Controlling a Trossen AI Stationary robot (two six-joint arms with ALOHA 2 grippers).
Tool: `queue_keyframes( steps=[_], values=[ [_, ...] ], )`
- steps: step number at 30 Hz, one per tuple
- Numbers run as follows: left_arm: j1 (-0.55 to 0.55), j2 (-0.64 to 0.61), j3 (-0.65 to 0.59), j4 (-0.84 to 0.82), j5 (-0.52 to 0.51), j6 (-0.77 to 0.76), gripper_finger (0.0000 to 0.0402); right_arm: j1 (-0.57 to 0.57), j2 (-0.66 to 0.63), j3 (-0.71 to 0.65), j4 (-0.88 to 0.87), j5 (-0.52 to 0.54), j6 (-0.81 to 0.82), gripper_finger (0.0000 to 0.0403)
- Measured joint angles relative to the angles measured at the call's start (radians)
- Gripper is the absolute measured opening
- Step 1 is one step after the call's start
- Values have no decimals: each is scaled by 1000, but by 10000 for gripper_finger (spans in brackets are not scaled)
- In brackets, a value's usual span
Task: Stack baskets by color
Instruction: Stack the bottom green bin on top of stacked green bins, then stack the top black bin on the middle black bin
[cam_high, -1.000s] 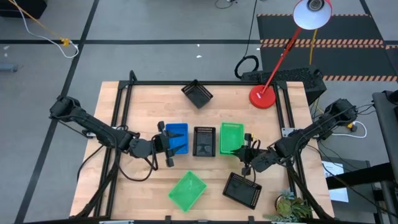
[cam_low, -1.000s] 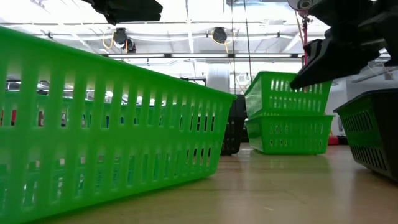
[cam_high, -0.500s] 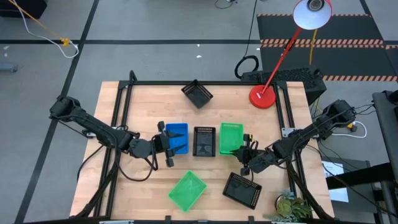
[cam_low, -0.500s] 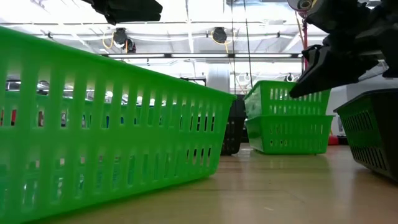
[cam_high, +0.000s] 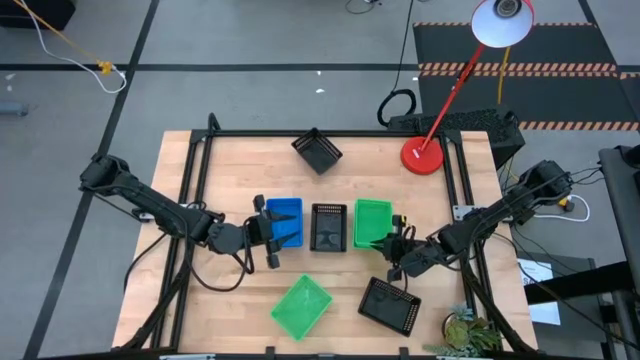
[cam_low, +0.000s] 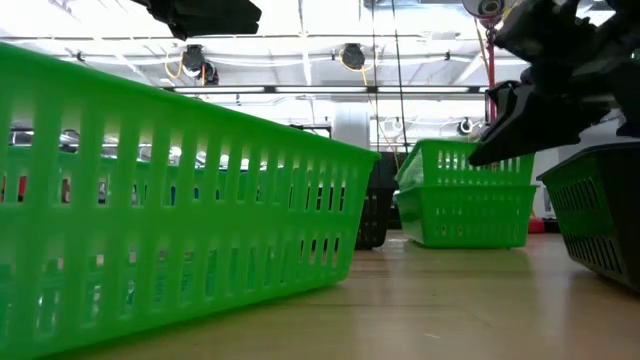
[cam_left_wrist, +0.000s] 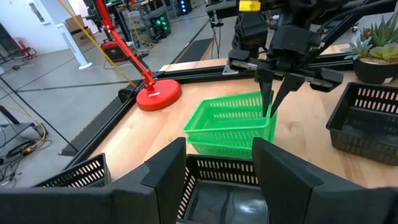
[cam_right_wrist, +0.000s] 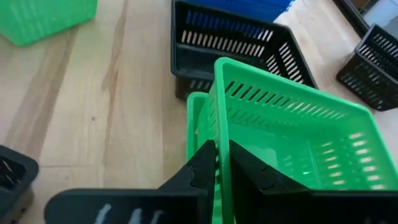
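Two green baskets (cam_high: 372, 222) sit nested right of centre; the upper one (cam_low: 465, 165) lies slightly tilted in the lower one (cam_low: 465, 215). My right gripper (cam_high: 394, 245) is shut on the upper one at its near right corner. A black basket (cam_high: 328, 227) stands to their left, then a blue stack (cam_high: 285, 222). My left gripper (cam_left_wrist: 221, 177) hovers open over the blue stack, touching nothing. A third green basket (cam_high: 301, 306) and a black one (cam_high: 390, 303) rest near the front edge; another black one (cam_high: 318, 151) stands at the back. My right gripper pinches the upper green basket's near end wall (cam_right_wrist: 219, 124) at its right end, one finger (cam_right_wrist: 202, 168) outside and the other inside. The fingers slant down from the table's right and lie along that wall. The basket sits in the lower green basket (cam_right_wrist: 196, 124).
A red round lamp base (cam_high: 422, 155) stands at the back right, its arm reaching off the table. A potted plant (cam_high: 465, 335) sits at the near right corner. Bare wood lies between the middle row and the front baskets.
The upper green basket has sunk from a tilted perch above the lower green basket down into it. My right gripper has gone a little down with it. My left arm has kept still.
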Motion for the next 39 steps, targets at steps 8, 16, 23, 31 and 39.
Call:
queue_keyframes(
  steps=[8,16,23,31,39],
  values=[
    [0,0,0,-2,0,0,186,0,0,-43,83,-4,-11,28],
    [0,0,0,-5,0,0,186,-6,0,-43,83,-54,-16,44],
    [0,0,0,-8,0,-3,186,-6,-15,-43,82,-54,-5,125],
    [0,0,0,-8,0,-3,186,-7,-149,-43,72,-74,-13,191],
    [0,0,0,-8,-6,11,186,-20,-339,-42,82,-79,-111,183]
  ],
)
